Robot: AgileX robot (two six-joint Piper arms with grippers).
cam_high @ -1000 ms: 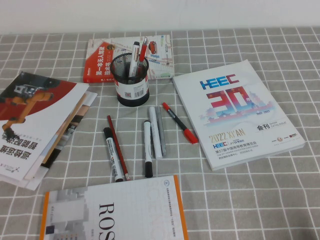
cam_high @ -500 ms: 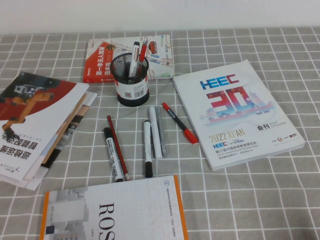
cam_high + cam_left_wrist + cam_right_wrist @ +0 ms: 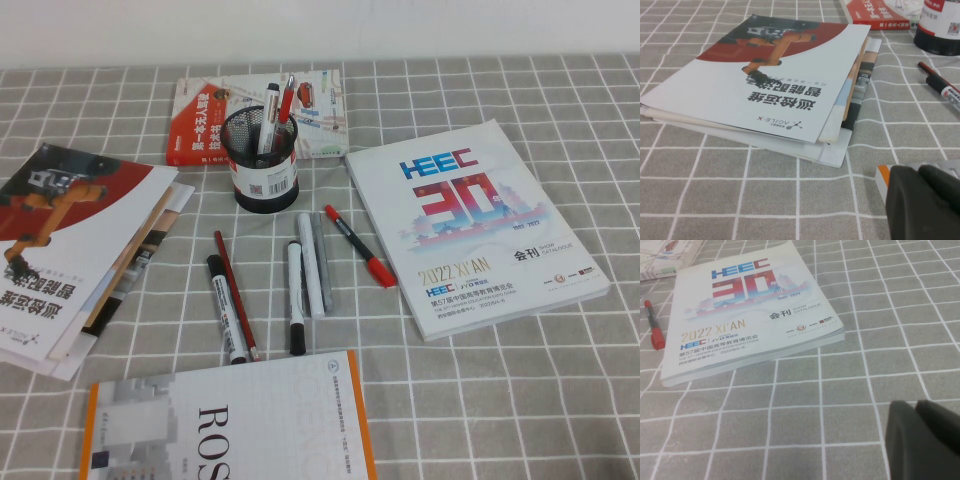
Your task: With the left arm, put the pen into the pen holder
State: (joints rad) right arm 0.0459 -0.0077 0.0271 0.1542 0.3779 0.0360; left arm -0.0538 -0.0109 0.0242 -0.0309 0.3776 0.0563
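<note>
Pen (image 3: 227, 312) flat, lower left of centre in high view, long axis near-vertical in frame, cap toward holder (image 3: 262, 165) above it. Closer to left gripper (image 3: 924, 202) than to right gripper (image 3: 923, 440), parked off by catalogue (image 3: 750, 305). Jaw state on both: closed.

1. Table (image 3: 560, 400): covered by a grey cloth checked with white grid lines; the cloth is spread flat across the whole surface.
2. Wall (image 3: 400, 25): plain white, seen along the table's far edge.
3. Light: even and soft; only faint shadows are cast.
</note>
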